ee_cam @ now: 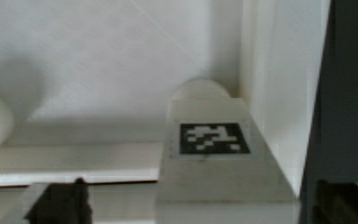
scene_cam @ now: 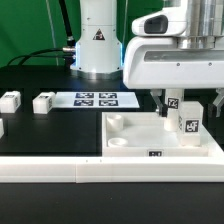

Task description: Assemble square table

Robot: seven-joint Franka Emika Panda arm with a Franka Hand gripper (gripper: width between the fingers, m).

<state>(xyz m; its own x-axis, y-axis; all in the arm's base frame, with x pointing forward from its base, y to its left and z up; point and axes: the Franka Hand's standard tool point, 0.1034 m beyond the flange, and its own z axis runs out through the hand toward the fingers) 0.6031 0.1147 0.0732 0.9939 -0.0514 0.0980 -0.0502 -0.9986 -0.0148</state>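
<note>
**Square table assembly, leg-fitting step.** The tabletop [scene_cam: 140, 150] lies rim-up at the counter's [scene_cam: 50, 135] near edge, on the exterior view's right. It sits just behind the long white border rail [scene_cam: 100, 175]. One leg block [scene_cam: 188, 126] stands upright inside the rim, toward the tabletop's corner on the exterior view's right, with its tag facing the camera. Three more leg blocks lie loose near the counter's opposite edge, one of them [scene_cam: 43, 101] just beside the marker board [scene_cam: 95, 99].

The fingers [ee_cam: 60, 203] are lowered astride the standing leg block, one on each flank. In the wrist view they stand apart, with a gap showing on both sides of the block. They hold nothing, and no contact can be made out.

The step in hand is judged to be taking hold of this leg so it can be seated in its corner. The next move calls for closing squarely on the two flat flanks without tipping the block. The block should then be turned or pressed home while kept vertical.
</note>
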